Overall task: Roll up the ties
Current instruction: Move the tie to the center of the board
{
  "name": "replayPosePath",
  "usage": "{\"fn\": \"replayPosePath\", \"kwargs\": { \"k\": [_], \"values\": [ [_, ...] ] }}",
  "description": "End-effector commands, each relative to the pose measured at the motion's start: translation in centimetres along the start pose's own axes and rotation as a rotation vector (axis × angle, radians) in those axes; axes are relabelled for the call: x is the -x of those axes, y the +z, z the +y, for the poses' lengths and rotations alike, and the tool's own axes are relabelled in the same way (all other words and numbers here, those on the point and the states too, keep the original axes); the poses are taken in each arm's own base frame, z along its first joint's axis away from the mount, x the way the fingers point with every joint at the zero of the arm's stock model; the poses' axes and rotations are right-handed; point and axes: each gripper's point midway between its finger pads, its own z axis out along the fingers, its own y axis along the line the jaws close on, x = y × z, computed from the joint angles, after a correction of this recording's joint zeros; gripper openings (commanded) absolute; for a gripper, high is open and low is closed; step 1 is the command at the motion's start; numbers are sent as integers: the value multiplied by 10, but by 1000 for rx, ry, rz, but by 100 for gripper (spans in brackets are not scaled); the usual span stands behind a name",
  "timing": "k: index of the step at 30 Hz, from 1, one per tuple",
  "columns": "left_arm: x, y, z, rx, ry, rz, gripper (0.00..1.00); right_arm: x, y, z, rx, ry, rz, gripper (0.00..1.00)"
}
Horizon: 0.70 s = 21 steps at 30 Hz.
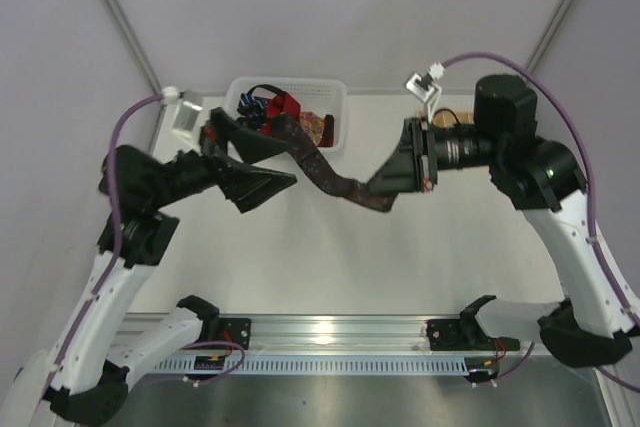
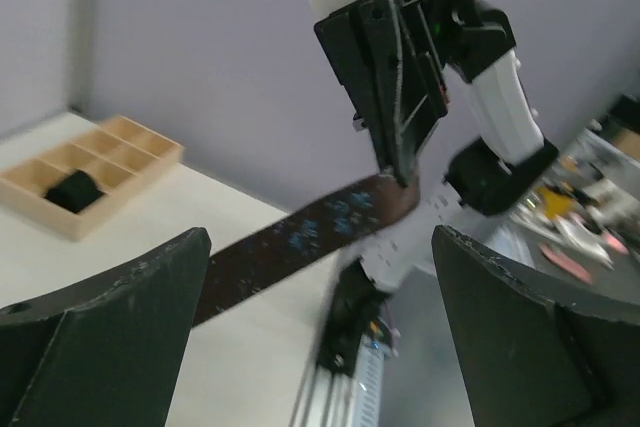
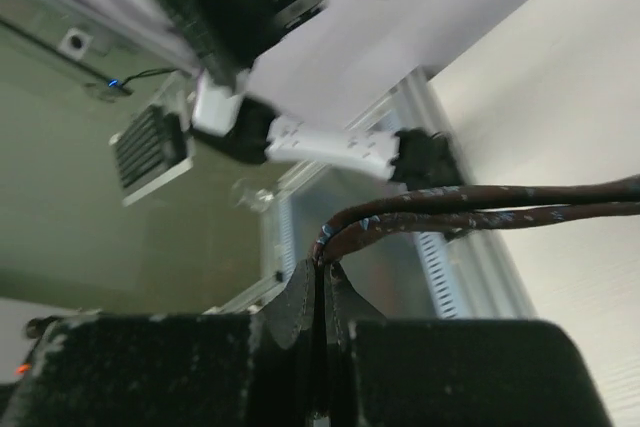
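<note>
A dark brown tie with small blue marks hangs in the air from my right gripper, which is shut on a folded part of it. In the right wrist view the shut gripper pinches the tie. My left gripper is open and empty, raised just left of the tie's span. In the left wrist view the tie crosses beyond the open gripper, not touching its fingers. Red, blue and orange-patterned ties lie bunched in the white mesh basket.
A pale wooden tray with square compartments sits on the table's far right side, a dark rolled thing in one compartment. The metal rail and both arm bases run along the near edge.
</note>
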Motion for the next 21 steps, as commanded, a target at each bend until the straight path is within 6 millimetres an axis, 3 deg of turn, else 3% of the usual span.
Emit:
{"fn": "replayPosePath", "kwargs": {
  "k": [1, 4, 5, 11, 13, 14, 17, 19, 20, 21],
  "values": [
    [-25, 10, -44, -389, 16, 193, 100, -46, -29, 49, 160, 13, 54, 0],
    [-46, 36, -44, -479, -12, 283, 100, -61, -41, 70, 218, 29, 47, 0],
    [-57, 39, -60, -570, -29, 328, 100, -63, -41, 72, 232, 24, 45, 0],
    [-87, 62, -89, -790, -101, 445, 100, -88, -64, 95, 225, 42, 77, 0],
    [-95, 62, -101, -859, -117, 480, 100, -94, -68, 98, 223, 57, 80, 0],
    [-97, 61, -119, -926, -117, 490, 100, -98, -72, 104, 226, 53, 74, 0],
    [-105, 53, -149, -1065, -128, 492, 100, -108, -80, 113, 236, 78, 71, 0],
    [-108, 48, -159, -1131, -139, 477, 100, -113, -84, 118, 248, 103, 84, 0],
    [-113, 42, -165, -1133, -237, 529, 100, -117, -88, 121, 249, 107, 83, 0],
    [-114, 41, -167, -1191, -187, 468, 100, -118, -90, 125, 256, 124, 89, 0]
  ]
}}
